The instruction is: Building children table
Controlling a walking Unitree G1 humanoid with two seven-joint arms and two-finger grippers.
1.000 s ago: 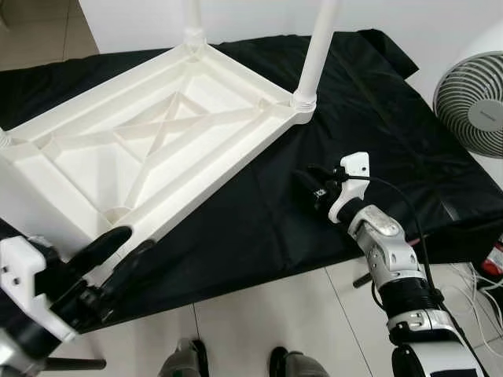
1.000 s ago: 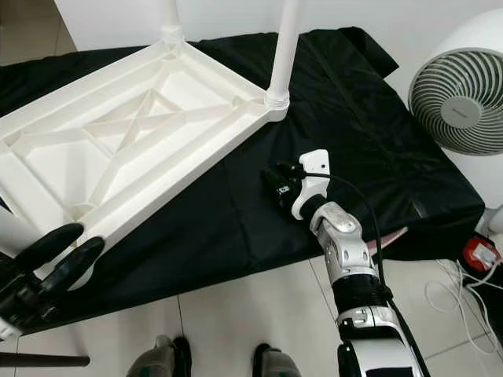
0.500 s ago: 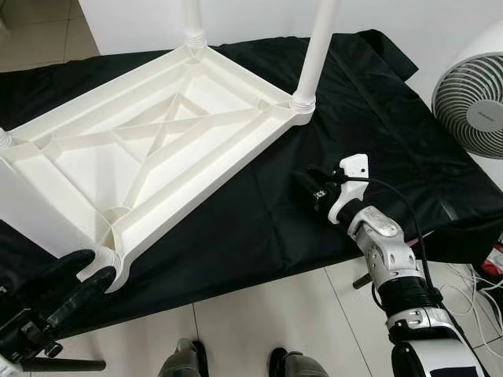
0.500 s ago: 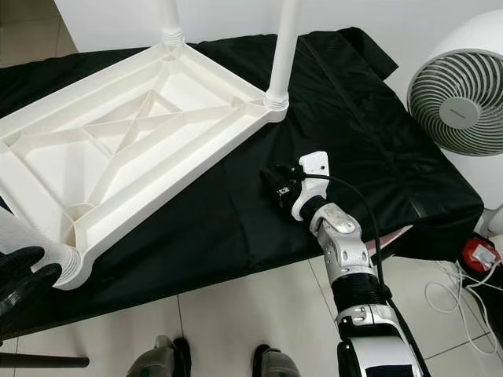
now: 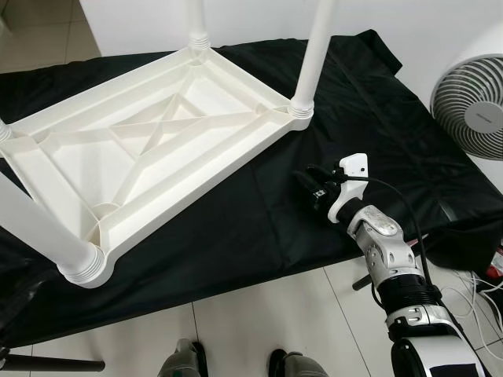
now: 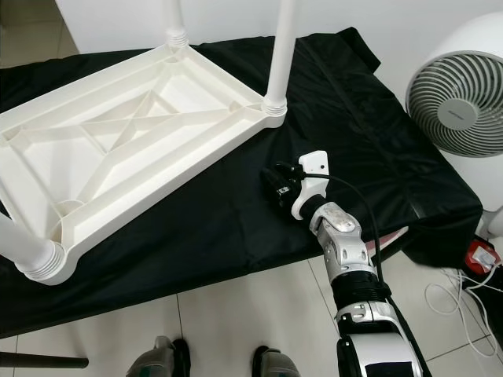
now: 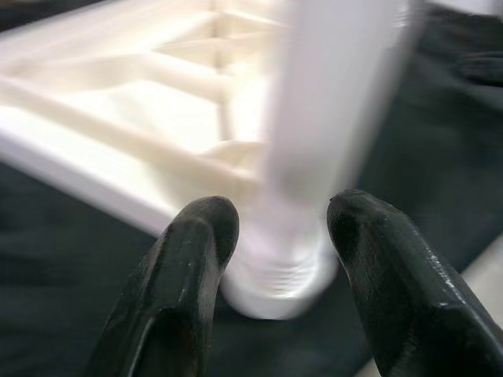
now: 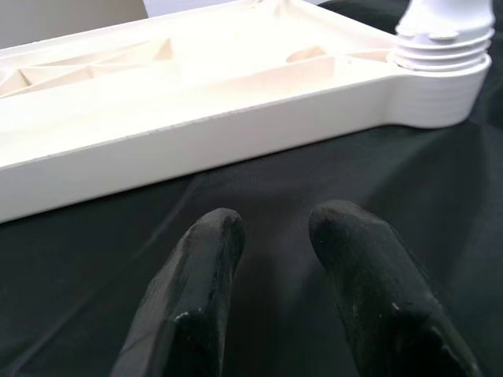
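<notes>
The white plastic children's table (image 5: pixel 157 149) lies upside down on a black cloth (image 5: pixel 259 220). Legs stand in its corner sockets: a near-left leg (image 5: pixel 39 228), a far-right leg (image 5: pixel 314 47) and a far leg (image 5: pixel 196 20). In the left wrist view my left gripper (image 7: pixel 279 216) is open, and the blurred near-left leg (image 7: pixel 330 118) stands just beyond its fingertips. My right gripper (image 5: pixel 305 187) hovers low over the cloth to the right of the table, open with nothing between its fingers (image 8: pixel 208 259). The table's far-right corner socket (image 8: pixel 440 71) lies ahead of it.
A white standing fan (image 5: pixel 471 102) is at the right. Cables (image 6: pixel 464 290) and a small red item (image 6: pixel 479 253) lie on the tiled floor beside it. A dark rod (image 5: pixel 55 364) lies on the floor at the lower left, near my feet (image 5: pixel 185 361).
My left gripper has drawn back down and left, away from the table's near-left corner and out of the right eye view. The right arm has stayed still. The camera has held still.
</notes>
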